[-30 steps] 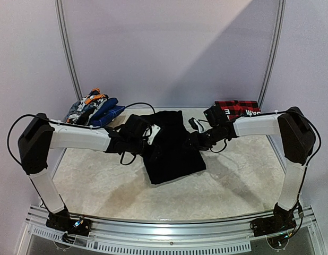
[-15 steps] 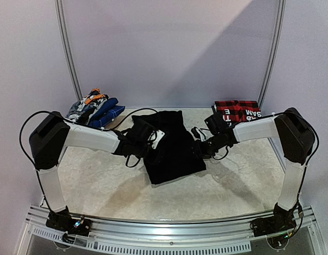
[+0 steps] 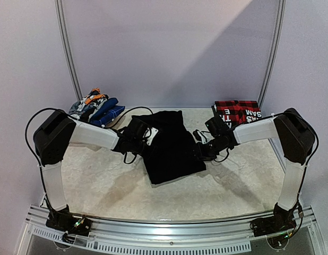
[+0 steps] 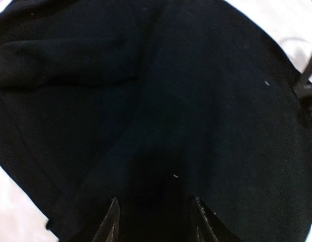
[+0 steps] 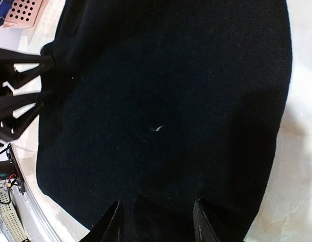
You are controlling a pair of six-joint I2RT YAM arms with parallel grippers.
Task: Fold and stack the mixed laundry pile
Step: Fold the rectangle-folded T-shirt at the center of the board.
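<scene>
A large black shirt lies spread in the middle of the table and fills both wrist views. My left gripper is at its left edge, jaws open just over the black cloth. My right gripper is at its right edge, jaws open over the cloth too. Neither holds anything that I can see. The rest of the laundry pile, blue, grey and orange pieces, sits at the far left corner.
A folded red-and-black plaid piece with white lettering lies at the far right. A pale perforated basket corner shows at the top left of the right wrist view. Metal frame posts stand behind the table.
Both arms have shifted slightly inward and lower onto the shirt's side edges. The left arm's shoulder has swung to the right. The shirt has barely moved.
</scene>
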